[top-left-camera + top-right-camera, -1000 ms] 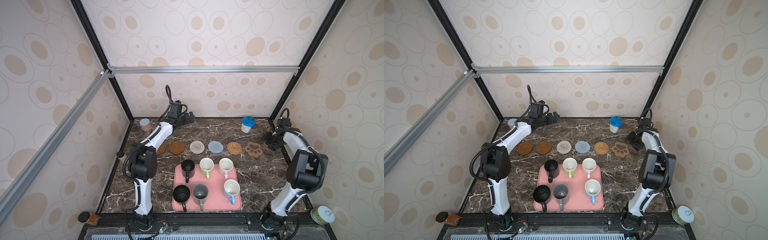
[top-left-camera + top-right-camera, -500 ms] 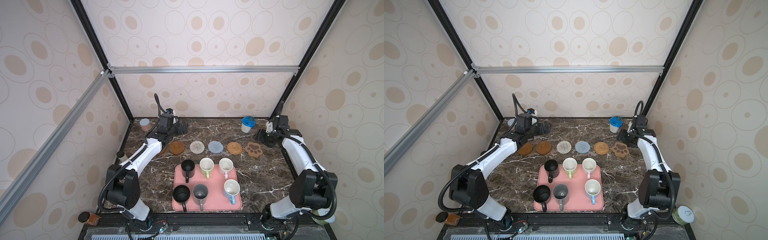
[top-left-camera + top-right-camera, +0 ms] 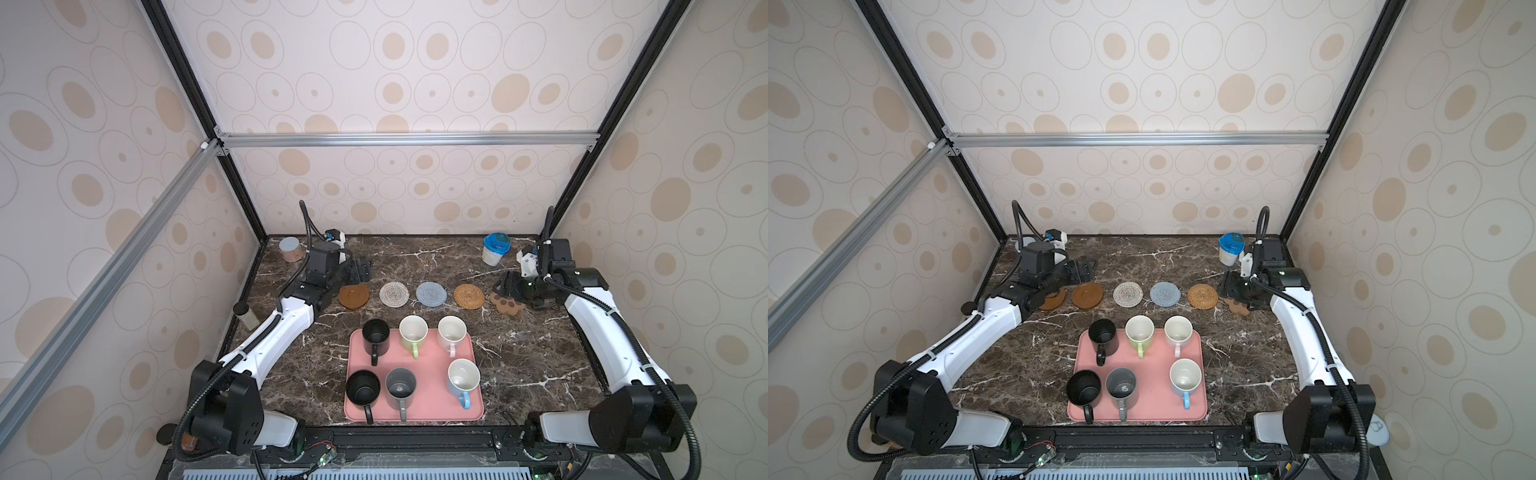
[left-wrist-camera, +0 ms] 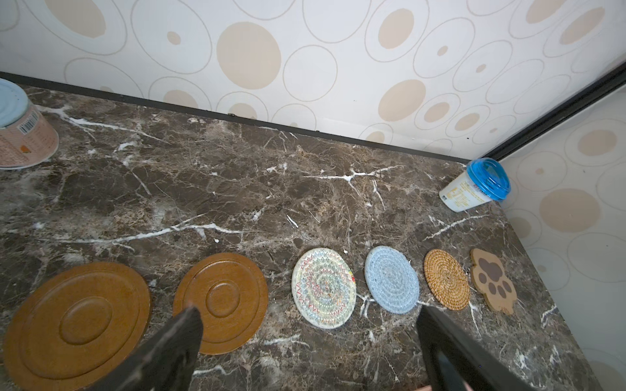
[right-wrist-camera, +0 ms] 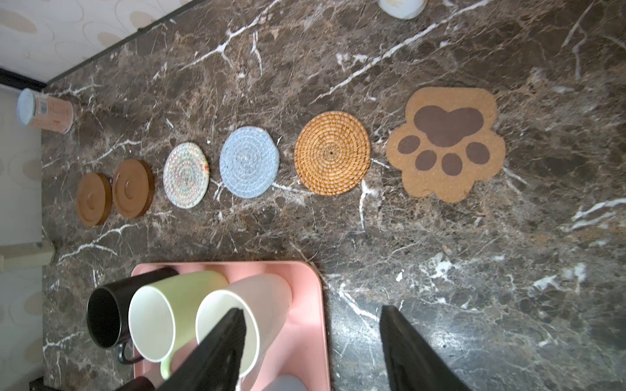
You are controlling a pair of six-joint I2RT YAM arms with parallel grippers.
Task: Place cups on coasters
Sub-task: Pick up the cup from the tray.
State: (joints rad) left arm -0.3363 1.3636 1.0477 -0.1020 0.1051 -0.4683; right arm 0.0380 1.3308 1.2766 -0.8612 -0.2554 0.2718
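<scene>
A can (image 3: 291, 248) stands in the far left corner of the table (image 3: 415, 257). Just right of it the left gripper (image 4: 308, 309) hangs over the marble, jaws spread wide with nothing between them. Its arm hides part of the first disc (image 3: 1056, 301) in a top view.

The six coasters lie in one row across the far half of the table. After the first disc comes the second disc (image 3: 1087, 296) just beside it, then the whitish mat (image 3: 393, 294), the blue-grey mat (image 3: 431, 294), the rattan mat (image 3: 469, 296) and the paw mat (image 5: 445, 142). All six are bare.

The right gripper (image 5: 311, 308) sits over the right side of the paw mat and covers part of it in both top views. Its jaws stand moderately apart and hold nothing. I cannot tell whether it touches the mat. A jar (image 3: 494, 248) stands behind it in the far right corner.

Nearer the front, mid-table, the tray (image 3: 428, 399) holds all six cups upright in two rows. The far row is the black cup (image 3: 375, 334), the green cup (image 3: 413, 332) and the pinkish cup (image 3: 451, 331). The near row is the second black cup (image 3: 363, 388), the grey cup (image 3: 400, 386) close beside it, and the blue cup (image 3: 462, 376) set apart. Every handle points toward the near edge.
</scene>
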